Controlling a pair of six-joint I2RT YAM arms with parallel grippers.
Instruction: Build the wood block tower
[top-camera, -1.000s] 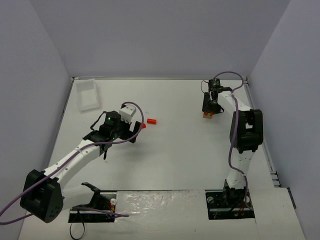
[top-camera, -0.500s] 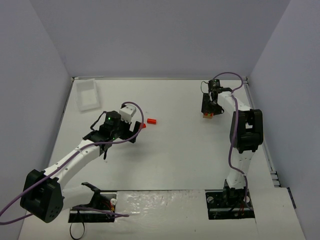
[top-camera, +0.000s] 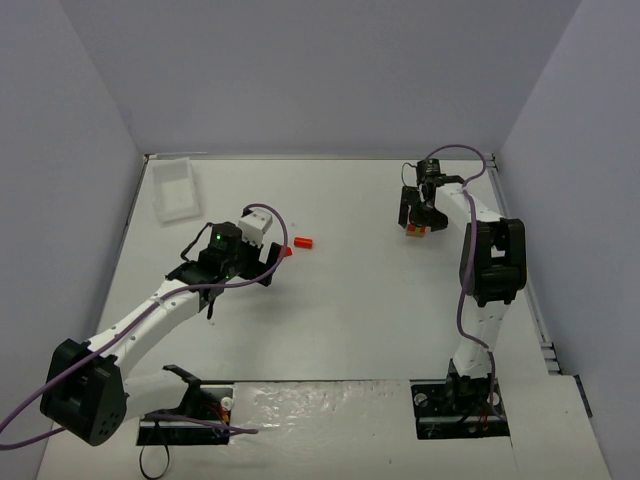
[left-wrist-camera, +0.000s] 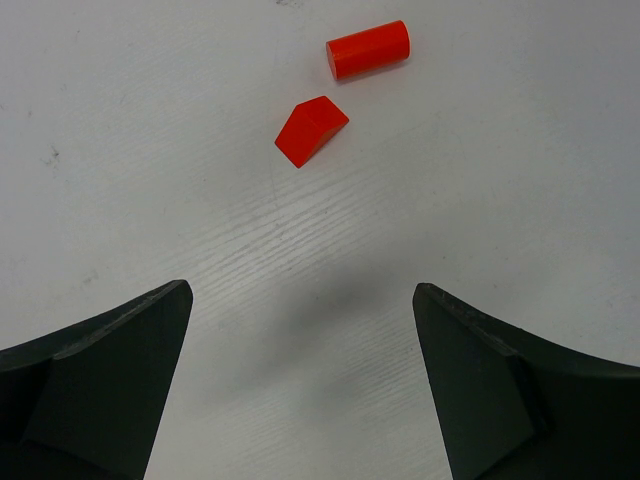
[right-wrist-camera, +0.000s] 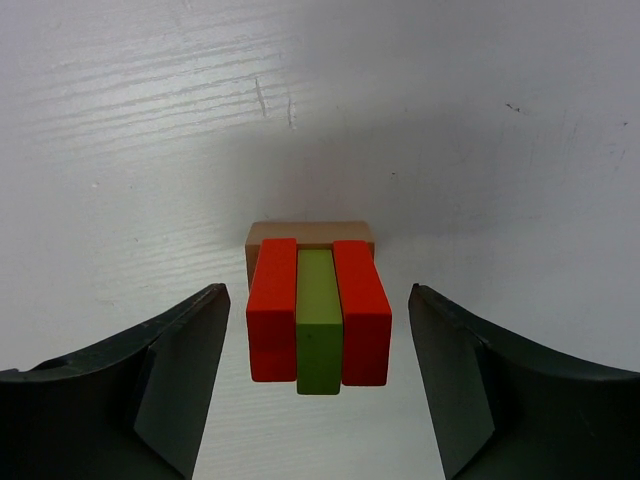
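Right gripper (right-wrist-camera: 318, 300) hangs released, its jaws spread on either side of the tower (right-wrist-camera: 318, 325) with gaps between, grasping nothing. Two red blocks (right-wrist-camera: 272, 300) flank a green stick (right-wrist-camera: 318, 365) on a tan base (right-wrist-camera: 310, 234), standing on the tabletop (right-wrist-camera: 480, 120) at far right. Left gripper (left-wrist-camera: 302, 300), spread wide and empty, hovers nearer the middle; a red wedge (left-wrist-camera: 311, 129) and red cylinder (left-wrist-camera: 368, 49) lie just ahead, apart.
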